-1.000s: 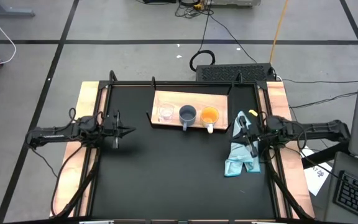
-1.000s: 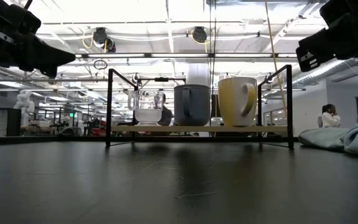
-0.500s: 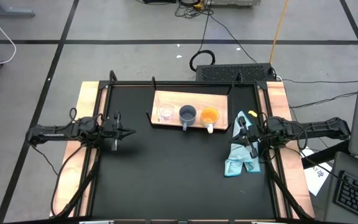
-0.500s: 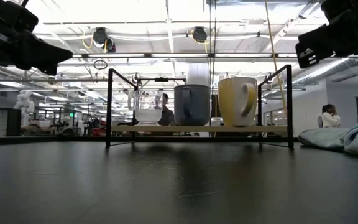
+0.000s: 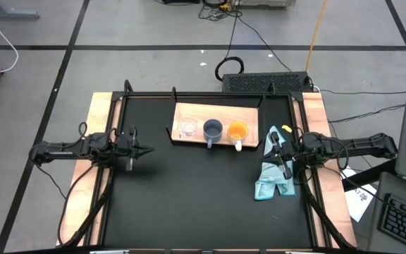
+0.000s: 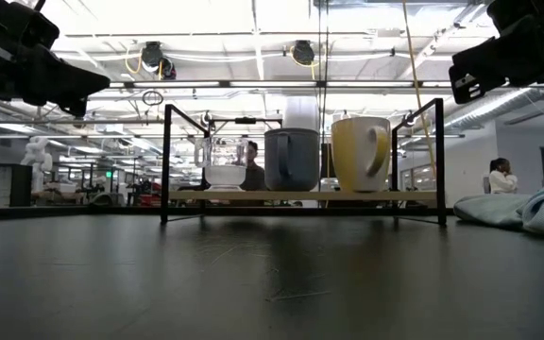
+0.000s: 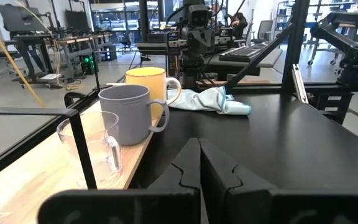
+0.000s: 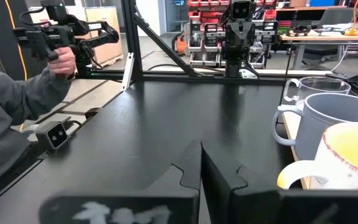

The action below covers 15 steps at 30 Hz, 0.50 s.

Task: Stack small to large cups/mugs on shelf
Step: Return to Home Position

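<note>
Lining shelf (image 5: 217, 110) by size: glass cup (image 5: 187, 128), blue-grey mug (image 5: 212, 130), orange mug (image 5: 237, 131); left hand (image 5: 146, 149), right hand (image 5: 269, 148) closed, empty, at worktop's side edges; placing judged complete.

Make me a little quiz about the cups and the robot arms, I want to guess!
1. True or false: the left gripper holds a mug.
2. What stands between the glass cup and the orange mug on the shelf? A) blue-grey mug B) a spoon C) nothing
3. Fill in: the light-blue cloth lies near the ____ gripper.
Key: 1 false; 2 A; 3 right gripper.
</note>
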Each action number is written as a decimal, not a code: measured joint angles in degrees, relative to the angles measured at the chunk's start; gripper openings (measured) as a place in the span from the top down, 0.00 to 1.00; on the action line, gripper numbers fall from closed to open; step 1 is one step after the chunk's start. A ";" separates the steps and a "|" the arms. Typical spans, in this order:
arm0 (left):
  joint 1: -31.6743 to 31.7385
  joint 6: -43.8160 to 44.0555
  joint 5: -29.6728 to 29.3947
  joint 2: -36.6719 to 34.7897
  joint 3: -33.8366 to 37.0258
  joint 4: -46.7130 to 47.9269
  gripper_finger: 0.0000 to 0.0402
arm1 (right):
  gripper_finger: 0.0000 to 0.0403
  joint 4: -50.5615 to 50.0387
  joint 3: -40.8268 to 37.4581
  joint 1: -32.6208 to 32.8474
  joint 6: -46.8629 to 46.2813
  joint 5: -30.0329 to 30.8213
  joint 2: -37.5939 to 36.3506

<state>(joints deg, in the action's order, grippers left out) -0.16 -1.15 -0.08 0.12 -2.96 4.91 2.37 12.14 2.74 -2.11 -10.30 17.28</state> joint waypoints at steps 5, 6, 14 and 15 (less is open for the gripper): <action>0.00 -0.27 0.00 0.00 0.00 0.02 0.99 | 1.00 0.04 0.00 0.00 0.00 -0.01 0.00; 0.00 -0.74 0.00 0.00 0.00 0.02 0.99 | 1.00 0.39 0.00 0.00 0.00 -0.01 0.00; 0.00 -4.35 -0.02 0.00 0.00 0.04 0.96 | 1.00 3.22 0.02 0.00 -1.13 -0.03 -0.02; 0.00 -4.37 -0.02 0.00 -0.02 0.04 0.96 | 1.00 3.23 0.00 0.00 -1.79 -0.03 -0.02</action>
<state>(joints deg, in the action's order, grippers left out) -0.16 -5.51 -0.10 0.12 -2.98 4.95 5.60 12.14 2.74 -3.90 -10.33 17.26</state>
